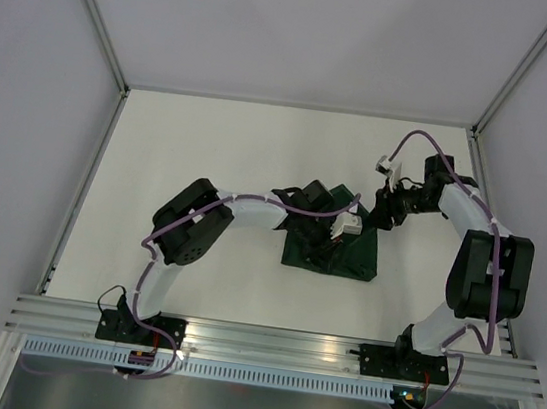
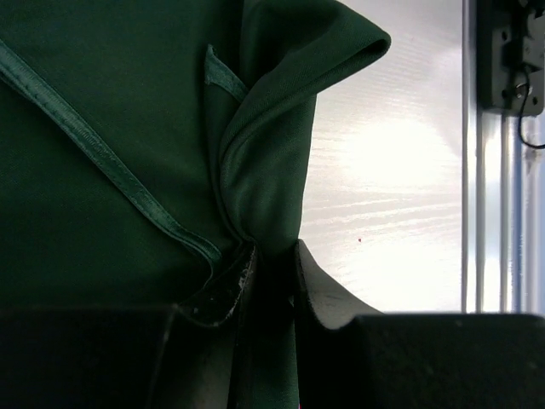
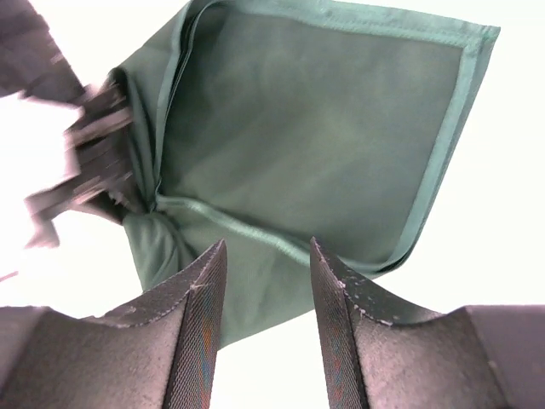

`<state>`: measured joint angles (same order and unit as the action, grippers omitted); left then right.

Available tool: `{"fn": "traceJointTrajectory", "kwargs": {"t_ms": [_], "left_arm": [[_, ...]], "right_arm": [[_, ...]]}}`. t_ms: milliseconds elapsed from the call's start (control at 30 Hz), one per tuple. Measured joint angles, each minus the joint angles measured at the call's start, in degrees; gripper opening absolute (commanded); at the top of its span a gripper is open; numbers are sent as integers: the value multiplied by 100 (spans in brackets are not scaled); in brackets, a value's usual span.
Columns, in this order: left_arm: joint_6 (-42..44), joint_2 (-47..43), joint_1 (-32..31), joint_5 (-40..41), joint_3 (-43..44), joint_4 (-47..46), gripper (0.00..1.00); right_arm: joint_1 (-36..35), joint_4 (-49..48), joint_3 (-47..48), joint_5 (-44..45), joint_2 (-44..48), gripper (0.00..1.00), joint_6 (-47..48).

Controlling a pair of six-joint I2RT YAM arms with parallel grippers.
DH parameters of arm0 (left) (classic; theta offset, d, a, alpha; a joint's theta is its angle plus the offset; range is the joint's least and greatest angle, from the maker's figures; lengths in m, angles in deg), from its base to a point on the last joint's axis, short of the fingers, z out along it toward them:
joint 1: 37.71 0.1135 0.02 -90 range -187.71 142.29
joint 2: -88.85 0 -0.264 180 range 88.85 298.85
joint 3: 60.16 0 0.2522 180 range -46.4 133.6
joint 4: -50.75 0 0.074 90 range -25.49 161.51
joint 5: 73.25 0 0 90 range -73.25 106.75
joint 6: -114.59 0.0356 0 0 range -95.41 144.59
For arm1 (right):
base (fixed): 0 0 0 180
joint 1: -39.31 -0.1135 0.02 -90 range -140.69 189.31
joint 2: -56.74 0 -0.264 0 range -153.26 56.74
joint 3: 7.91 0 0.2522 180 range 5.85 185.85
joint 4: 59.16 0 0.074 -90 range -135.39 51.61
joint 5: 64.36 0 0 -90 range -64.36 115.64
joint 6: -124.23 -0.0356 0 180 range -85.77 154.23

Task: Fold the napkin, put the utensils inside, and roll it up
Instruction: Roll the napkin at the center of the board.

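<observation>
White tabletop [image 1: 209,156] enclosed by pale panel walls on aluminium posts, with a ribbed aluminium rail [image 1: 275,344] along the near edge carrying both arm bases.

The dark green square cloth napkin [image 1: 359,259] lies right of centre on the tabletop, folded over itself into a smaller, roughly rectangular shape. In the right wrist view the napkin [image 3: 324,145] shows a smooth, matte upper layer bordered by a narrow stitched hem of lighter green. One corner is sharp at the upper right and the layers are gathered into a knot at the left. In the left wrist view the napkin [image 2: 102,128] has a hem running diagonally across it, and a fold of it stands up in a rounded loop.

The left gripper [image 2: 271,273] has its black fingers [image 2: 221,294] clamped on that gathered fold. The right gripper [image 3: 266,247] hovers just beside the napkin's far right edge, with its ribbed fingers [image 3: 200,324] apart and nothing between them.

Bare tabletop extends widely to the left and toward the back wall. To the right, the side wall stands near the right arm.
</observation>
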<state>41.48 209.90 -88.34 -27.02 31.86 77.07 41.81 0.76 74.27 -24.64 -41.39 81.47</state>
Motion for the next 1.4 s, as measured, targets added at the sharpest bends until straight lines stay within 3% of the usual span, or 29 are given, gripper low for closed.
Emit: {"fn": "traceJointTrajectory", "kwargs": {"t_ms": [200,400,633,1033,1400], "left_arm": [[-382,387,214,-501,564,754,2],[-706,763,369,-940,1038,1408,2],[-946,1040,459,-1290,1325,1827,2],[-1198,1320,566,-1845,1438,2061,2],[-1220,1357,588,-1943,1438,2100,2]], "right_arm": [[13,-177,-940,-7,855,51,426],[-111,-476,-2050,46,2291,52,776],[-973,-1088,-3012,509,3412,56,800],[-2634,-2391,-3816,1545,3429,62,450],[-3534,-3307,-4319,2367,3163,59,177]]}}
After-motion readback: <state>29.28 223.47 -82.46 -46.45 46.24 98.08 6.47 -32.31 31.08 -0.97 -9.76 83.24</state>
